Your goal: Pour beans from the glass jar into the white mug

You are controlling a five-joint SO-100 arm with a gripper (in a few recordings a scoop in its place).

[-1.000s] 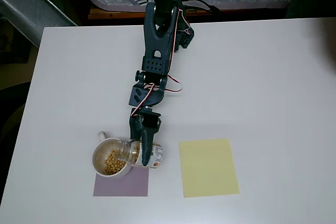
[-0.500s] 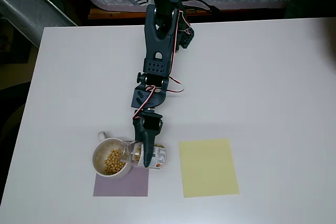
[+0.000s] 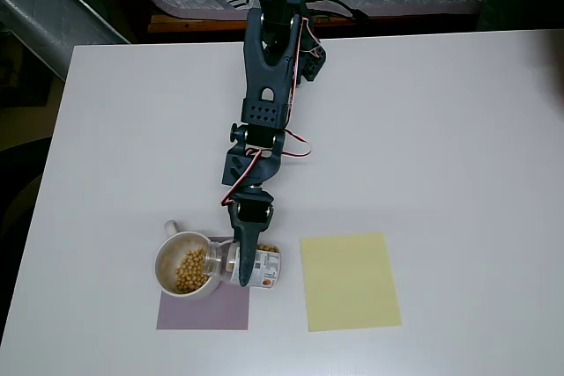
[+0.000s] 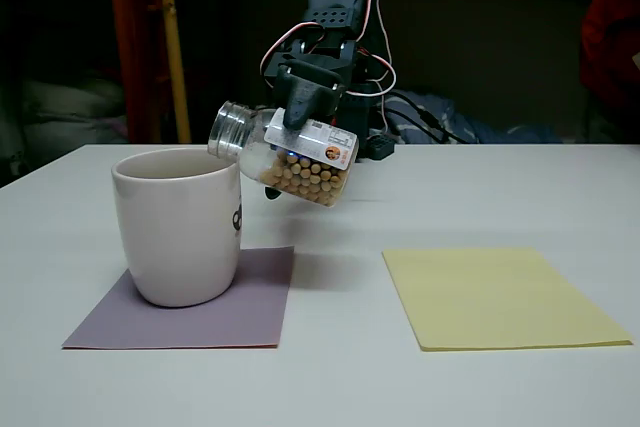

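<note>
At the left of the overhead view, the white mug [image 3: 185, 263] stands upright on a mauve paper square [image 3: 204, 307] that lies flat on the white tabletop [image 3: 441, 129], with its small loop handle [image 3: 171, 228] pointing toward the far edge. A heap of beans [image 3: 187, 272] lies inside the mug, toward the side facing the jar. In the fixed view the mug [image 4: 178, 226] shows a dark printed mark on its right flank, and it rests on the far-left part of the mauve paper square [image 4: 190, 302]. Just to the right of the mug, the glass jar [image 3: 240, 263] hangs in the air, tipped nearly onto its side, its open mouth over the mug's right rim and its bottom pointing away to the right. The fixed view shows the glass jar [image 4: 285, 155] slanting with its mouth higher than its base, above the mug's rim, and the beans [image 4: 305, 178] left in it lie settled toward the lower, closed end. The jar's white label faces upward and to the right. The jaws of the gripper [image 3: 244, 257] are clamped across the jar's middle from the far side, one dark finger lying over the glass. The dark arm [image 3: 267, 85] stretches from its base at the far side of the tabletop down to the jar. Further right, apart from the jar and mug, a yellow paper sheet [image 3: 349, 281] lies flat on the tabletop.
</note>
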